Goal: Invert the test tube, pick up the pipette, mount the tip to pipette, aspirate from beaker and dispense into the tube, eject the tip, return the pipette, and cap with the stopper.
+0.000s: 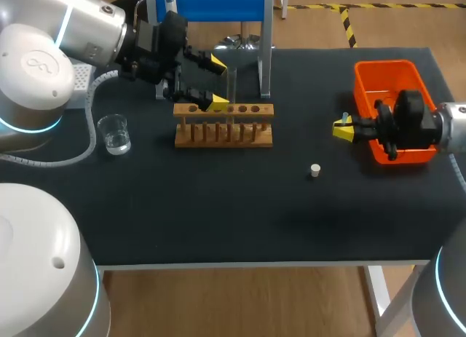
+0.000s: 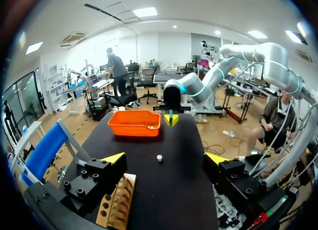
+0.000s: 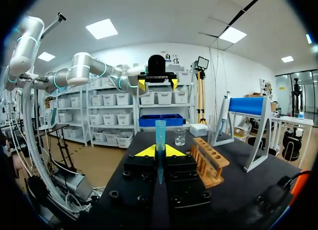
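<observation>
Left gripper (image 1: 217, 82), fingers spread, hangs over the rack (image 1: 223, 126), tube (image 1: 232, 86) just beside it. Right gripper (image 1: 342, 127) pinches a tip (image 1: 344, 118), bin (image 1: 386, 65) behind it.

- The left arm (image 1: 80, 31) was smooth silver, with rounded white joint caps, one stamped with a looped mark, and rings of cyan light.
- A pale grey cable (image 1: 91, 137) ran from it.
- The left gripper (image 1: 218, 81) and right gripper (image 1: 342, 127) were blocky black, studded with round screws, with yellow wedge tips.
- The right arm (image 1: 453, 126) was silver too.

Beaker (image 1: 114, 133) left of rack (image 1: 223, 142); stopper (image 1: 315, 170), then bin (image 1: 382, 66), right.
</observation>
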Tool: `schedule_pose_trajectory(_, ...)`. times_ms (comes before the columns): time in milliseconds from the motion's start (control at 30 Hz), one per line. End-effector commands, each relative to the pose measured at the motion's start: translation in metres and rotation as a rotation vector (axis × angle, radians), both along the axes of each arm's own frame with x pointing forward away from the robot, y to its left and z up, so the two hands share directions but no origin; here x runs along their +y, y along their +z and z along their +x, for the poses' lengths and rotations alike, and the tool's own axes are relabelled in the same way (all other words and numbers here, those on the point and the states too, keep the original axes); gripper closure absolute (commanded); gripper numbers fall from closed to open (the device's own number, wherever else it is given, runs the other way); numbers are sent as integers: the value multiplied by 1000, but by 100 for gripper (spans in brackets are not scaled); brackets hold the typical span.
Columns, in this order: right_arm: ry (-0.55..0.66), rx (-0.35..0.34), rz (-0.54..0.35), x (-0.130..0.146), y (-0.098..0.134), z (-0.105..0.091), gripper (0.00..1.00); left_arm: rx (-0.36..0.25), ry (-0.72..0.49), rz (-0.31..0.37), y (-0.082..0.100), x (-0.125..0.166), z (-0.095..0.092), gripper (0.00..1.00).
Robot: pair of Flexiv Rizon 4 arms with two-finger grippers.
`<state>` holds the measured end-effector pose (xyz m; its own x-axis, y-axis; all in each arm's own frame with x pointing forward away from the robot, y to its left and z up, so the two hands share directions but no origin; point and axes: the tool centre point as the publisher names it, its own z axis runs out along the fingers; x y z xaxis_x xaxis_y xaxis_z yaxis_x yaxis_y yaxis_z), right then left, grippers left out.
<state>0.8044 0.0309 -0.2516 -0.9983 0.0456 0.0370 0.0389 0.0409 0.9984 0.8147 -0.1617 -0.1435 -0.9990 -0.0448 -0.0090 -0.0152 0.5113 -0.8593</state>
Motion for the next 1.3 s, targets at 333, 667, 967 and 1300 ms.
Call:
schedule_pose_trajectory(333,-3,-1,-2,0,0,-1,100,-15,86,-62,-9,30,20,0)
schedule_pose_trajectory(667,-3,-1,-2,0,0,-1,100,-38,213,-100,-13,78,63,0)
schedule_pose_trajectory(967,-3,-1,-2,0,0,-1,100,-62,375,-127,-13,112,109,0)
schedule_pose_trajectory(1300,-3,-1,-2,0,0,-1,100,-54,597,-138,-18,132,157,0)
